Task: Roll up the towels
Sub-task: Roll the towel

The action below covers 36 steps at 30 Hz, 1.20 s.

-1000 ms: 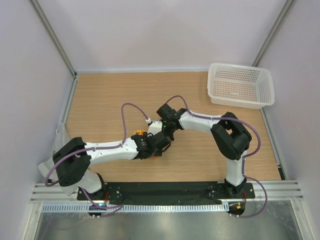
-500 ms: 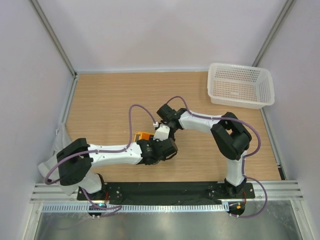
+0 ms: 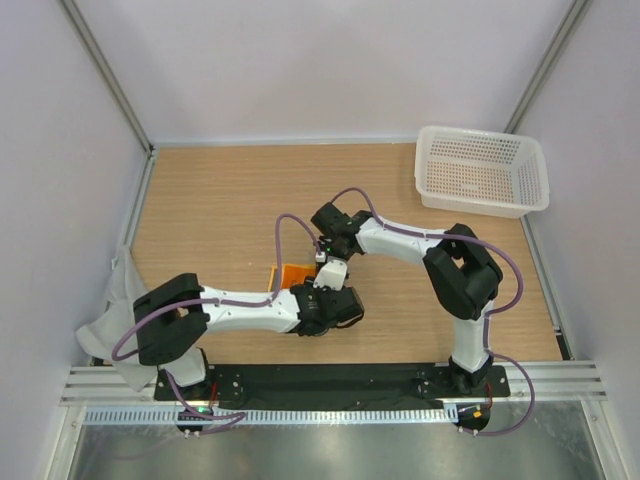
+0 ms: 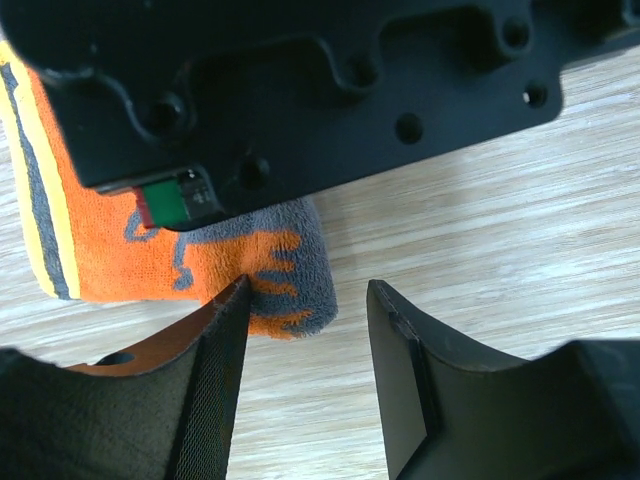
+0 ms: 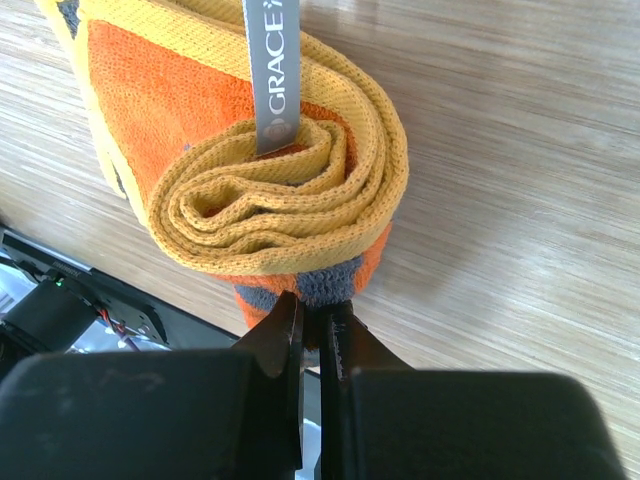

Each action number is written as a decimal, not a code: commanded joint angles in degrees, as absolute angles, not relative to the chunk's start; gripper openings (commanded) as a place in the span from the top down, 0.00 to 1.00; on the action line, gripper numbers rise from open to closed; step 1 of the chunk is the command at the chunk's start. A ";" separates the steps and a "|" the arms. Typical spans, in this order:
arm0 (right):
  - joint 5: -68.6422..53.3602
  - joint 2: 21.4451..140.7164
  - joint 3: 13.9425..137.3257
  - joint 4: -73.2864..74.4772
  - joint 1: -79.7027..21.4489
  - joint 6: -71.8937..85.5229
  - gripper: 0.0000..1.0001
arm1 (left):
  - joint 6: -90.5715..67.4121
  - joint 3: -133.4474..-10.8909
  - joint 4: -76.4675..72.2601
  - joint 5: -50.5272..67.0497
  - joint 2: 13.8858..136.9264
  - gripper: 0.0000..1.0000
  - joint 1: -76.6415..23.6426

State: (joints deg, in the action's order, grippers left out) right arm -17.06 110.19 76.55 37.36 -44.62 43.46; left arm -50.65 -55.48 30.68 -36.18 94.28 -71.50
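Two towels to roll, and I'm working the orange towel (image 3: 292, 273) now. It's sitting near the ctr of the table (image 3: 220, 200), a bit toward the near edge, w/ both arms crowding over it. The right wrist view is showing it as a tight spiral, yellow edge wound inward, a grey tag (image 5: 272, 70) lying across the top. The right gripper (image 5: 315, 305) is clenching a thin bit of cloth at the roll's lower edge, fingers all but meeting. The left gripper (image 4: 308, 290) is standing about half parted w/ nothing btwn its fingers. One finger is brushing the roll's end or sitting just beside it, can't tell which.

Imo the roll is only partly done and I'm still working it. What I'm planning:
- Bring the left fingers round the roll's body before the right lets go, so the spiral isn't springing loose.
- Roll up the rest, leaving the loose tail tucked underneath, seam down.
- Release slowly and lift straight off.

Main risk: the right pulling away w/ cloth snagged and peeling the outer wrap open.

The grey towel (image 3: 118, 290) is lying crumpled at the table's near left corner, not yet rolled, well apart from the arms' work. The basket (image 3: 480, 172) is sitting far right.
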 commanded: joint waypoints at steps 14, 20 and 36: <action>-18.72 108.46 77.78 38.40 -44.74 44.30 0.99 | -51.68 -56.60 30.50 -35.33 97.91 0.54 -67.68; -20.56 107.23 77.08 38.76 -44.74 44.30 0.99 | -50.36 -56.78 29.62 -31.29 99.93 0.53 -65.39; -22.33 105.56 76.20 42.71 -44.65 42.19 0.93 | -49.05 -46.86 19.52 -22.42 91.68 1.00 -59.24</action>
State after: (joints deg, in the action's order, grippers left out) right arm -18.39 110.24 76.49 36.71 -41.95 43.44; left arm -47.35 -50.52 20.97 -25.78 92.09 -63.16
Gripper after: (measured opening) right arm 0.082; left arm 0.030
